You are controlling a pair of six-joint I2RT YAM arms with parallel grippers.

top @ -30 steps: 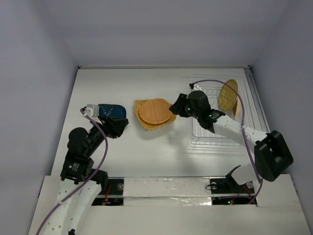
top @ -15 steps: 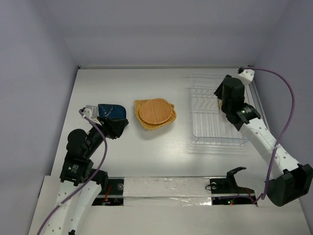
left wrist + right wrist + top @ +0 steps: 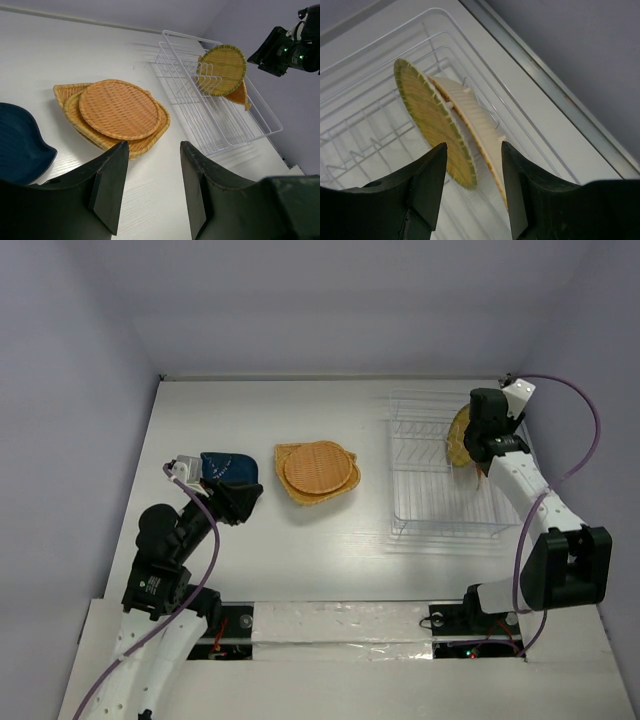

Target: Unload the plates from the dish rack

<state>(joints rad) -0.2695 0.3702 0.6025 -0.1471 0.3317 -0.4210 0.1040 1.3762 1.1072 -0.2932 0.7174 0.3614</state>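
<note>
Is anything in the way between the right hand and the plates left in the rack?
Nothing visible. The right hand, open, is above the round plate and the second plate close beside it in the dish rack; only air lies between, and the rack's bars sit lower down.

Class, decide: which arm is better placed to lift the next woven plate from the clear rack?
Right. The right gripper hangs open above the two orange-tan woven plates standing in the clear wire rack; the left gripper sits far off beside a dark blue dish.
</note>
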